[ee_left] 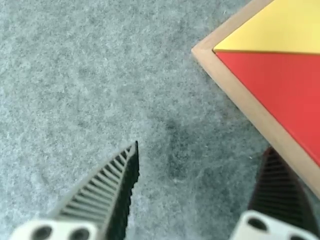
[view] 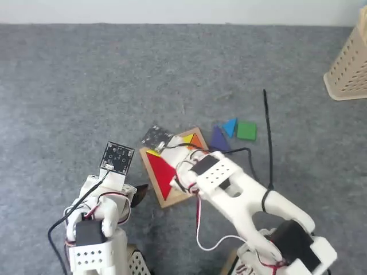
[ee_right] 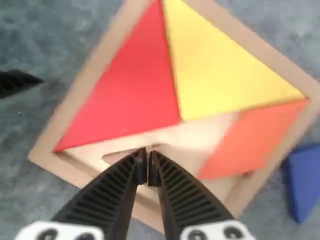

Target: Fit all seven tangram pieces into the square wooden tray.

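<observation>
The square wooden tray (view: 170, 200) lies in front of both arms and holds a red triangle (view: 162, 175), a yellow triangle (view: 153, 153) and an orange piece (view: 196, 140). In the right wrist view my right gripper (ee_right: 148, 162) is shut with nothing in it, just above the tray's bare floor (ee_right: 200, 137) beside the red triangle (ee_right: 130, 95), yellow triangle (ee_right: 215, 75) and orange piece (ee_right: 250, 140). My left gripper (ee_left: 200, 175) hangs open over the carpet just outside the tray's corner (ee_left: 200, 50). A dark blue piece (view: 218, 139), a light blue triangle (view: 230, 127) and a green square (view: 247, 130) lie on the carpet right of the tray.
A beige slotted basket (view: 350, 63) stands at the far right edge. A black cable (view: 268, 137) runs over the carpet right of the loose pieces. Grey carpet stretches open to the left and behind the tray.
</observation>
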Motion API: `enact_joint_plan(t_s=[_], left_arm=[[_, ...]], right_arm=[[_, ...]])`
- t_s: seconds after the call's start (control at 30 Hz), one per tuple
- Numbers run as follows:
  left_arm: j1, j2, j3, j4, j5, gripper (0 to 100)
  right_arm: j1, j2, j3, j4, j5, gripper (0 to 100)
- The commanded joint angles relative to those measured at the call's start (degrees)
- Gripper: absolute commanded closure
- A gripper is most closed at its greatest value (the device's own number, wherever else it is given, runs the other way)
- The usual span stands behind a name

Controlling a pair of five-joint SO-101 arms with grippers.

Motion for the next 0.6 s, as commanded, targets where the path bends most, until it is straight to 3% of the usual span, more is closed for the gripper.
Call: enact_joint_plan(t_s=[0.0,0.3,0.57], left_arm=[[0.26,-0.79,-0.31,0.00,-0.26,65],[0.26,-0.79,-0.31,0.00,-0.26,65],[0.26,-0.79,-0.31,0.00,-0.26,65]], right_arm=[[1.71,-7.96,1.05,0.92,-1.76,98.6],[1.80,-9.01,6.24,3.91,-0.44,98.7],[6.73,-4.09,4.92,1.10,-0.18,98.7]])
